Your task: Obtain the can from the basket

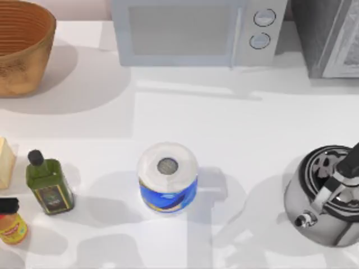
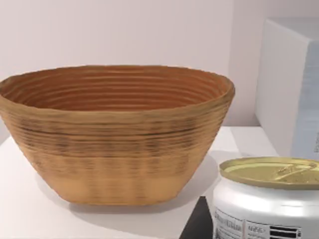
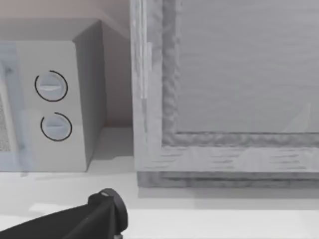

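At the far left of the counter stands the wicker basket. In my left wrist view its ribbed inside looks bare as far as the rim lets me see. The can is outside it, close under that camera, gold lid up and well apart from the basket wall. A dark wedge sits just beside the can and may be part of my left tool. I cannot tell whether that tool is apart, together or clamped on the can. I judge the lift-out done; what is left is at most carrying the can clear or setting it down.

Further right stand an olive oil bottle, the blue-wrapped roll and the kettle. My right arm is idle at the right, facing the grey cabinet-like box.
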Controlling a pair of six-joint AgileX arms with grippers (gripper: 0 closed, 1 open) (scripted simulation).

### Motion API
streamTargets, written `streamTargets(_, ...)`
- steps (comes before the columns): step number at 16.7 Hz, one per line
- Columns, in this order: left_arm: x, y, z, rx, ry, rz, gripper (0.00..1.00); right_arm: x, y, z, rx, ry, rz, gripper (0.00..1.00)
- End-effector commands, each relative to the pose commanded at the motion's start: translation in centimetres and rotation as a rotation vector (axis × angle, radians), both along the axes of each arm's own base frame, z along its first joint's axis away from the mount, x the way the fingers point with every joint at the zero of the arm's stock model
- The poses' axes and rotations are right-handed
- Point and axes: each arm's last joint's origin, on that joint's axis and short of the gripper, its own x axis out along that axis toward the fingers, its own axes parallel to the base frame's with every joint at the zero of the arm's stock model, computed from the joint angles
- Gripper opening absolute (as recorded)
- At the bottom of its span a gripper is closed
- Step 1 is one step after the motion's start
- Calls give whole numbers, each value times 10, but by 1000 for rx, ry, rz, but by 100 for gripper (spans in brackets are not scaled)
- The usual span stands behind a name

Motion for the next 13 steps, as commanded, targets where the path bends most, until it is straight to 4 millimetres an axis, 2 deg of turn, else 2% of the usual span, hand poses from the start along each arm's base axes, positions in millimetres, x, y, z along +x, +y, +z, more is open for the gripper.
streamTargets(3, 2, 0, 22, 13, -40, -58, 0, 0, 0, 0, 0, 0, 0, 100)
streamTargets(7, 20, -3, 77, 54, -127, -241, 0, 0, 0, 0, 0, 0, 0, 100)
streamTargets(10, 58, -6, 118, 96, -177, -440, 0, 0, 0, 0, 0, 0, 0, 100)
streamTargets(13, 123, -8, 135, 126, -186, -662, 0, 0, 0, 0, 0, 0, 0, 100)
